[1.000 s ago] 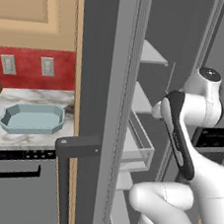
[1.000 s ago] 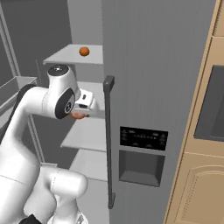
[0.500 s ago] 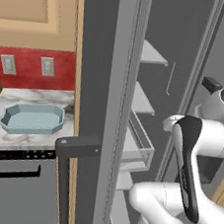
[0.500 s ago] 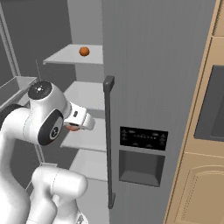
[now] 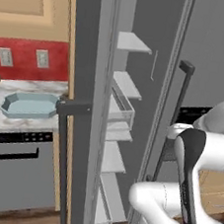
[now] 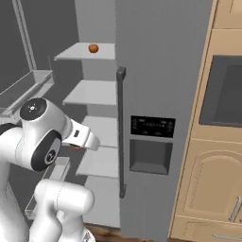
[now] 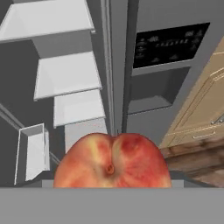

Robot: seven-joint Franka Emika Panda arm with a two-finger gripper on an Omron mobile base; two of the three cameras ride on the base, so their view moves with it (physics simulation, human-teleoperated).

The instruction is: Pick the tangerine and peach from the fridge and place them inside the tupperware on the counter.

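A: Largest body: the fridge [image 5: 98, 57], left door swung open, pale shelves stepping down inside. What does each base view add?

B: The left base view alone carries the counter [image 5: 14, 117] with the tupperware [image 5: 29, 105] resting on it, well off to the hand's left, past the open door [image 5: 79, 130] and its dark bar handle [image 5: 63, 162]. A clear door bin [image 5: 121, 110] hangs on the door's inner face. The right base view instead gives the shut door with its black dispenser panel [image 6: 152, 126], to the right of the hand, and tan cabinets [image 6: 212, 189] beyond.

A: And the tangerine [image 6: 93, 48]?

B: On the top shelf [image 6: 87, 52], well above the hand and farther into the fridge; it appears in the right base view.

A: The gripper [image 6: 78, 146]?

B: It sits at the end of the white wrist, in front of the middle shelves. Its fingertips are hidden behind the wrist housing there, and only a sliver of reddish fruit shows beneath the wrist.

A: The peach [image 7: 112, 162]?

B: The hand view shows it pressed up close between the fingers, red-and-yellow, stem dimple facing the camera; its lower part is covered by a grey band of the gripper. The hand is closed on the peach, clear of every shelf.
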